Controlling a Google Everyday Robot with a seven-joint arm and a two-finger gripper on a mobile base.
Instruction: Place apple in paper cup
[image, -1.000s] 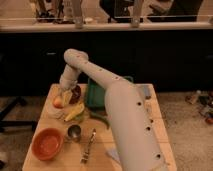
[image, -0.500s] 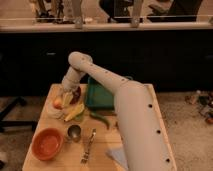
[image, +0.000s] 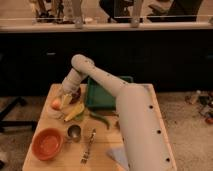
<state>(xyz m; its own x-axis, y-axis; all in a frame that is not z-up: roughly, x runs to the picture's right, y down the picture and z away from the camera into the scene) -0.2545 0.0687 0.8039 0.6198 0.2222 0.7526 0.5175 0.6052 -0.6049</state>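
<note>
In the single camera view my pincer (image: 64, 98) hangs at the far left of the counter (image: 105, 137), pointed down, with the apple (image: 56, 104) right against its tip on the lower left side. The pincer is shut, not spread. The paper cup (image: 54, 114) shows as a pale rim directly beneath the apple, and I cannot say whether the fruit is seated in it or just above the rim. I judge the step in hand to be the final lowering and release. To do it well I would keep the apple centred over the cup mouth, which looks wider than the fruit. I would come straight down, let go only when the fruit is resting, then lift vertically so the light cup is not dragged or tipped. The dark maroon round thing (image: 76, 95) sits just right of the pincer and the yellow-green fruit (image: 75, 111) lies right and below it, so I would avoid any sideways sweep that way. The green tray (image: 100, 97) is farther right. Against the frame half a second back, the apple and the pincer have shifted only slightly, at about the same height, while everything else on the counter lies as it did
</note>
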